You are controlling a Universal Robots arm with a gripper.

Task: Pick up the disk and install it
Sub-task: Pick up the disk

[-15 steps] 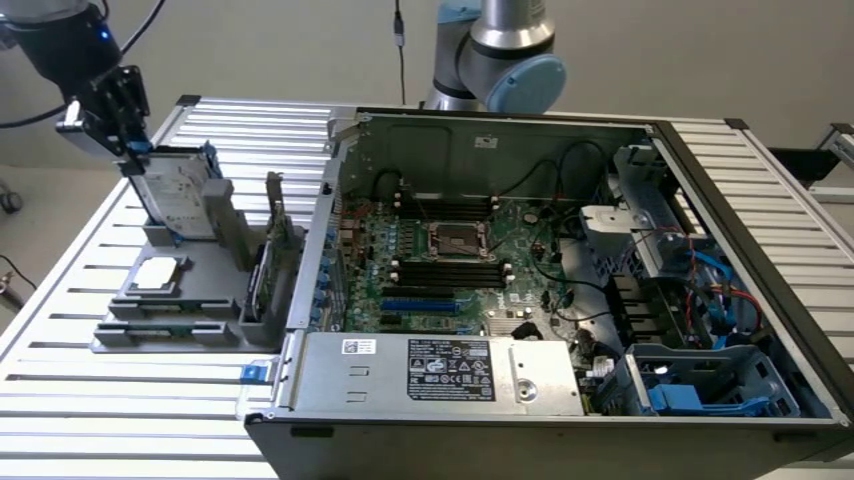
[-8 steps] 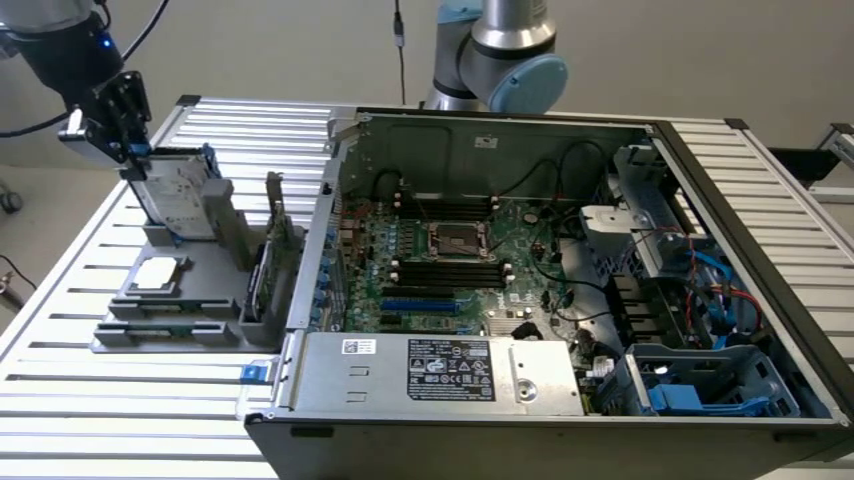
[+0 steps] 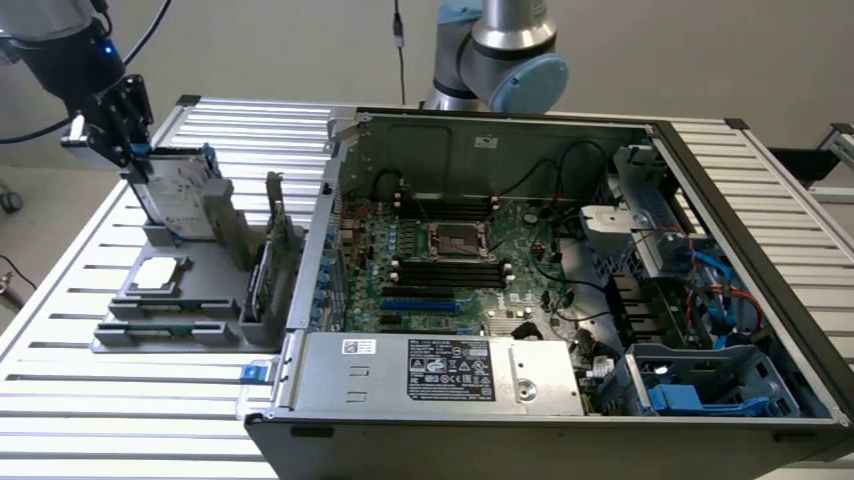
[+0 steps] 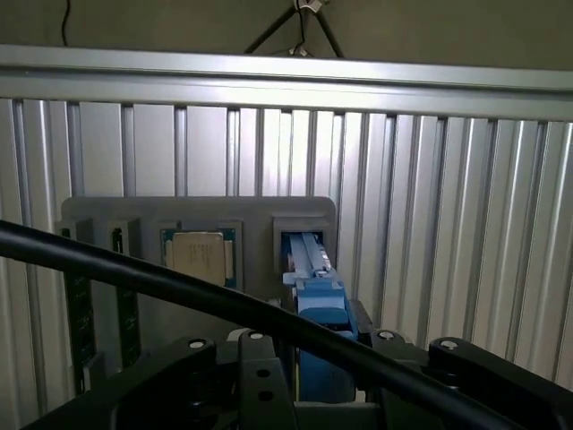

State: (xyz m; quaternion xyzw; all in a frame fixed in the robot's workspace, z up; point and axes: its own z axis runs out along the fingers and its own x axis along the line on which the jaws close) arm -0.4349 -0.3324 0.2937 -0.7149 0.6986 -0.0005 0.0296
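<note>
The disk (image 3: 178, 192) stands on edge in a slot of the grey holder block (image 3: 174, 335) at the exterior view's left, its white label facing out. My gripper (image 3: 131, 148) is at the disk's upper end, touching or just over it. In the wrist view the disk's blue carrier edge (image 4: 315, 291) runs from the holder block (image 4: 197, 208) straight in under my gripper (image 4: 322, 363). The open computer case (image 3: 534, 250) lies to the exterior view's right of the holder.
A small square silver chip (image 3: 158, 272) (image 4: 199, 255) lies flat on the holder beside the disk, and a card (image 3: 274, 250) stands upright near the case wall. Blue caddies (image 3: 694, 385) fill the case's near corner. A black cable (image 4: 179, 282) crosses the wrist view. The table (image 3: 80, 400) is slatted aluminium.
</note>
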